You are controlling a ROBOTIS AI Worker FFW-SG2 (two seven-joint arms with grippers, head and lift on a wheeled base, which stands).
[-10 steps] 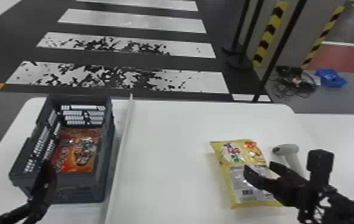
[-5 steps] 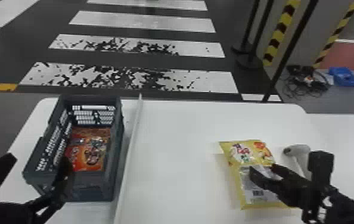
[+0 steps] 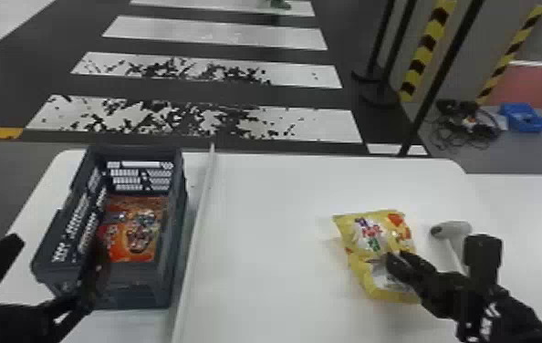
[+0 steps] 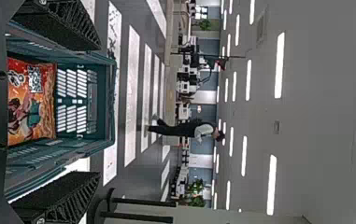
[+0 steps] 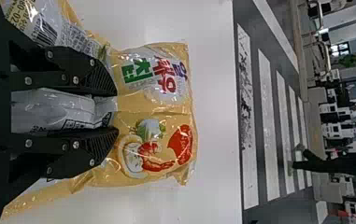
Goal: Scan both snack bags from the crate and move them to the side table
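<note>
White tabletop stretches across the near part of the head view, split by a raised pale strip that runs from the near edge to the far one. To the right of that strip lies the yellow snack bag, printed side up. The right gripper is down at its near half, pinching a raised fold of the silvery-white part between its two fingers. Just right of the bag is a white scanner, its handle partly behind the right arm.

Left of the strip sits a dark grey-blue crate with slotted walls, and the orange snack bag lies flat on its bottom. At the crate's near end is the left gripper, fingers spread wide; nothing is between its fingertips.

Another white surface adjoins the table on the right. Beyond, dark floor carries white crossing stripes, the nearer ones mottled with black patches. Farther right stand thin black posts and a yellow-and-black striped band, with a tangle of cables beside a blue tray on the floor.
</note>
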